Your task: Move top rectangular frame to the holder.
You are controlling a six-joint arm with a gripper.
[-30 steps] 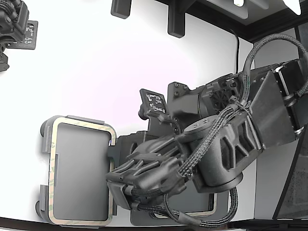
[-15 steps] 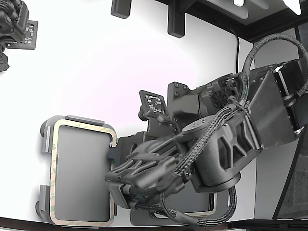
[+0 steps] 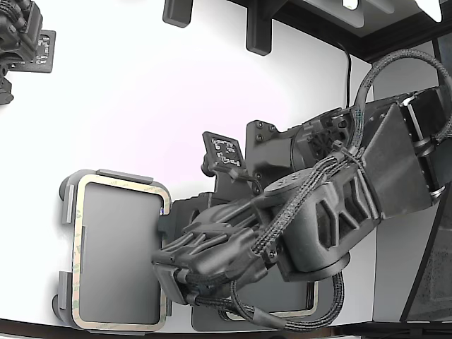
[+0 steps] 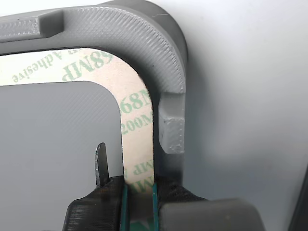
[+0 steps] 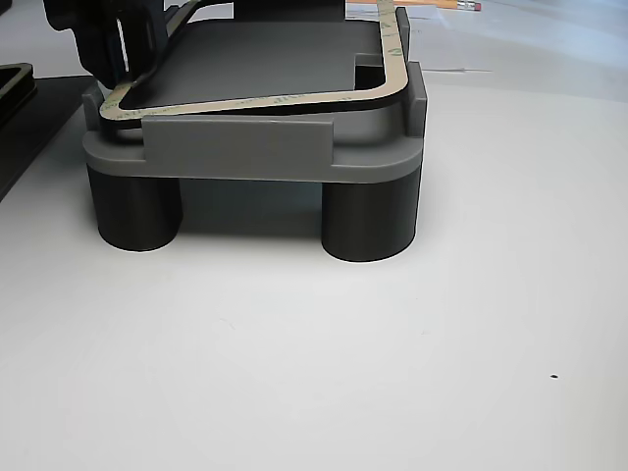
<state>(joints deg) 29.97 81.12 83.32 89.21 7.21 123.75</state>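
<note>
In the wrist view, faint green print ran along the top rectangular frame (image 4: pixel 137 115): the word "Adhesive" on its upper strip, then partial codes reading "8MP", "68" and "200M" round the corner and down the side. The black-and-white square marker tag (image 3: pixel 226 150) in the exterior view carried no readable characters.

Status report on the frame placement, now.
Gripper shut on frame. Frame lying inside holder rim, side opposite the gripper slightly raised. Nothing in the way.
</note>
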